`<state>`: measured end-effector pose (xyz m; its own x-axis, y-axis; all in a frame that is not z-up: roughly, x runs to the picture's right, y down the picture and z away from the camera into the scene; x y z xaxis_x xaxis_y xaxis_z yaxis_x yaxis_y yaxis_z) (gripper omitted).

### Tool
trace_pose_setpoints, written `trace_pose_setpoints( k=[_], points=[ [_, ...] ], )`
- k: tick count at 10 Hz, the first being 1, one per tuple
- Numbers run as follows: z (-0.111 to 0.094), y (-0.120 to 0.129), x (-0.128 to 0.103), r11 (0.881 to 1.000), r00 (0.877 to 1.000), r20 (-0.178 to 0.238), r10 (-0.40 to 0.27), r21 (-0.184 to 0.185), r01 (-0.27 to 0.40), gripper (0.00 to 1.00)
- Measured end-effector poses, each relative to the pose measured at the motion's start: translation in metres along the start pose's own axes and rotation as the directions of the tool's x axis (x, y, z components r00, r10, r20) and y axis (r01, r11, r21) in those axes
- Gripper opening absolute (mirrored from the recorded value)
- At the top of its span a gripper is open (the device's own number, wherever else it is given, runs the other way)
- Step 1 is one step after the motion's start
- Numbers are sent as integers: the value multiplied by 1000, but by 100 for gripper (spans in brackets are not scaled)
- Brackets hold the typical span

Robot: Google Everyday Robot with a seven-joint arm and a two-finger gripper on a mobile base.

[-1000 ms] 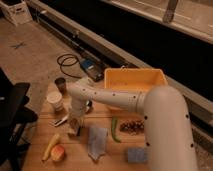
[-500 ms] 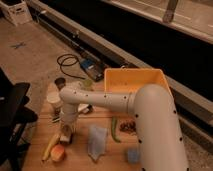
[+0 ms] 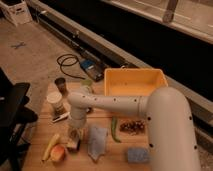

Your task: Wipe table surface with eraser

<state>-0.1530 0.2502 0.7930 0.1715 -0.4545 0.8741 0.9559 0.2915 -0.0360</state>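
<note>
My white arm (image 3: pixel 120 104) reaches left across the wooden table (image 3: pixel 40 137). The gripper (image 3: pixel 74 134) points down at the table's front left. A small tan and dark block, which looks like the eraser (image 3: pixel 74 145), lies right under the gripper and touches or nearly touches it. Whether the gripper holds it does not show.
A yellow bin (image 3: pixel 134 82) stands at the back. A white cup (image 3: pixel 56 102), a dark can (image 3: pixel 61 85) and a pen-like item (image 3: pixel 60 118) are at the left. A banana (image 3: pixel 50 146), an apple (image 3: pixel 58 154), a grey-blue cloth (image 3: pixel 97 142), a green pod (image 3: pixel 114 131), brown snacks (image 3: pixel 132 126) and a blue sponge (image 3: pixel 137 155) lie in front.
The arm has moved only a little, and the gripper is still down at the block near the banana and apple.
</note>
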Motion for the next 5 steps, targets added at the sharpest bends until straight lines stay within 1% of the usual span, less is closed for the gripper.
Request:
trace_pose_setpoints(
  k=[1, 2, 3, 5],
  points=[
    [-4, 10, 5, 1000, 1000, -8, 21, -11, -21, 0],
    [-9, 13, 15, 999, 999, -23, 37, -12, -37, 0],
    [-15, 12, 29, 999, 998, -39, 43, -19, -44, 0],
    [-22, 9, 46, 999, 998, -64, 31, -32, -33, 0]
  ],
)
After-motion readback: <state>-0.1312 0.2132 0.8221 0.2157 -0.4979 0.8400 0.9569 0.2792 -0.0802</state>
